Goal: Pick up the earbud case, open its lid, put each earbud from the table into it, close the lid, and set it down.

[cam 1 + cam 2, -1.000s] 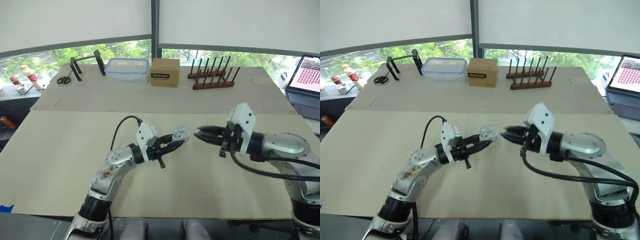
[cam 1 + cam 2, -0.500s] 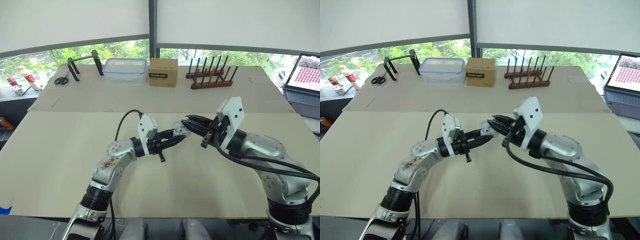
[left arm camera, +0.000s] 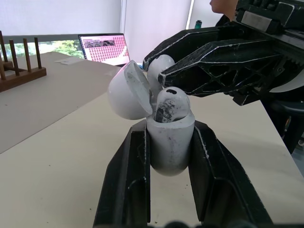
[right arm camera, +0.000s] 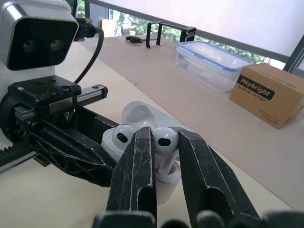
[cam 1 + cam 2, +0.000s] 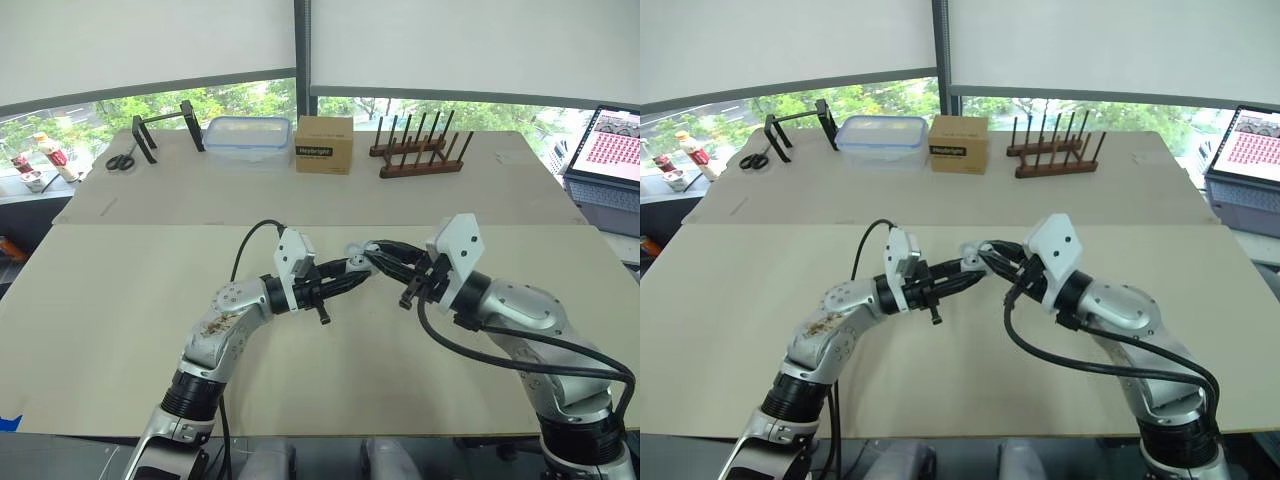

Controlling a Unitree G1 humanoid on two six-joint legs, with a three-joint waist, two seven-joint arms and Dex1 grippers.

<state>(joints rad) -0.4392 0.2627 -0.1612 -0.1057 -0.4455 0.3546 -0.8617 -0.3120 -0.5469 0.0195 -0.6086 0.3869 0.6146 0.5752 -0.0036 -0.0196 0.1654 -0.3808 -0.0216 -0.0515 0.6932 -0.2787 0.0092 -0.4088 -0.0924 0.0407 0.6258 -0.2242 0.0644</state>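
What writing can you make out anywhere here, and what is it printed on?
"Heybright": black label on the brown cardboard box.
"ALKALINE BATTERY": same label, beneath the brand name.
Laptop screen: pink grid, too small to read.
Bottles by the window: labels too small to read.

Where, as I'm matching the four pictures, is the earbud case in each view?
Left eye: case mid-picture, at the left claw tip.
Right eye: case at centre.
Left wrist: case at centre, lid open.
Right wrist: case at centre, behind the earbud in the right claw.
Shared landmark: the left claw gripping it.
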